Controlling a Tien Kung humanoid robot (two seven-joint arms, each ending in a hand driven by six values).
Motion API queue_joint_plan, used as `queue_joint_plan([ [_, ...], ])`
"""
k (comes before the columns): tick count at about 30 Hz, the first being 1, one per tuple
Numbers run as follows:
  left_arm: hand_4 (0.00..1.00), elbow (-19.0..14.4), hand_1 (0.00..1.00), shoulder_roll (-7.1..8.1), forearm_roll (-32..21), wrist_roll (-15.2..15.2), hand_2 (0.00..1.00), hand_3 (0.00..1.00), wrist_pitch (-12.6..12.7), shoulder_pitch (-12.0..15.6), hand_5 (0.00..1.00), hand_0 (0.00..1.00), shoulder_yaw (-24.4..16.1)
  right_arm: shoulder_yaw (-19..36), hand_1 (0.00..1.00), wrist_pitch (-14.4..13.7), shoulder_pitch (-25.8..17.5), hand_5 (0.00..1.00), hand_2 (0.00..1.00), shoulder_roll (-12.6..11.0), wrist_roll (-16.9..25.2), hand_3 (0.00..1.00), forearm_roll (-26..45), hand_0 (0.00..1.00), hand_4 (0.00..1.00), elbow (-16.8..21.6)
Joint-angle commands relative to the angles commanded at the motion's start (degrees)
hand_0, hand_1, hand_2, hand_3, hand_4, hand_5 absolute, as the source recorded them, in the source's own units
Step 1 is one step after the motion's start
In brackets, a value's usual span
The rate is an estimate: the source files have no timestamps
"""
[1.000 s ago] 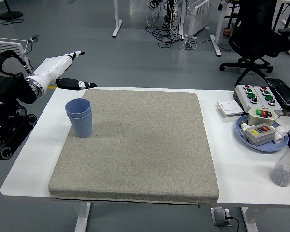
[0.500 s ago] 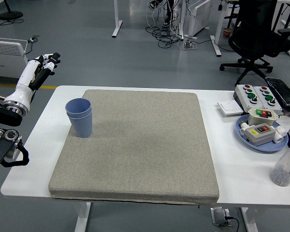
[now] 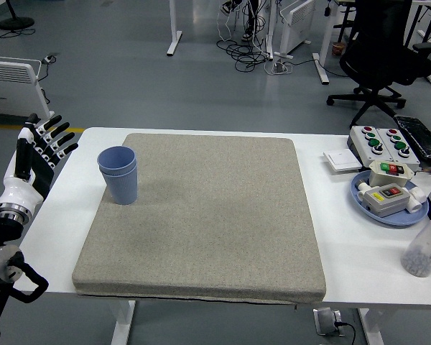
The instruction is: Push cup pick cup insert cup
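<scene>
Two blue cups [image 3: 119,175] stand nested, one inside the other, upright on the grey mat [image 3: 208,215] near its far left corner. My left hand [image 3: 39,151] hovers at the table's left edge, well left of the cups. Its white and black fingers [image 3: 55,136] are spread straight and hold nothing. My right arm does not show in the head view.
At the right end of the white table [image 3: 352,251] sit a blue plate [image 3: 364,203] holding button boxes, another button box [image 3: 377,141], a white switch plate [image 3: 341,160] and a red-capped bottle [image 3: 425,246]. An office chair [image 3: 384,54] stands beyond the table.
My left arm has pulled back from above the table's far left corner, left to the table's left edge. The nested cups have not moved.
</scene>
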Motion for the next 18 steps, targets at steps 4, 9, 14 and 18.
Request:
queue_joint_plan([
  [4,0.641,0.43,0.816,-2.13,0.35,-0.48,0.851,0.792,0.41,2.92,0.998,0.753,-1.23,0.18,0.669,-0.02,-0.03,0.391,0.705,-0.02,-0.03,0.598,-0.27,0.731,0.165,-0.02],
  [9,0.627,0.2,0.815,-4.24,-1.05,-1.44,0.843,0.786,0.24,6.77,0.998,0.752,-1.27,0.42,0.669,-0.07,-0.04,0.39,0.705,-0.02,-0.09,0.597,-0.66,0.731,0.165,-0.03],
  [14,0.623,-0.86,0.802,-5.25,-2.88,-2.44,0.828,0.772,-0.34,9.23,0.998,0.751,-0.94,0.55,0.669,-0.15,-0.03,0.39,0.706,0.03,-0.12,0.597,-0.94,0.73,0.166,-0.03],
  [18,0.623,-1.7,0.802,-5.54,-3.58,-1.67,0.828,0.772,-1.55,10.63,0.998,0.751,-1.69,0.53,0.669,-0.2,0.0,0.39,0.706,0.0,-0.06,0.597,-0.96,0.73,0.166,-0.01],
])
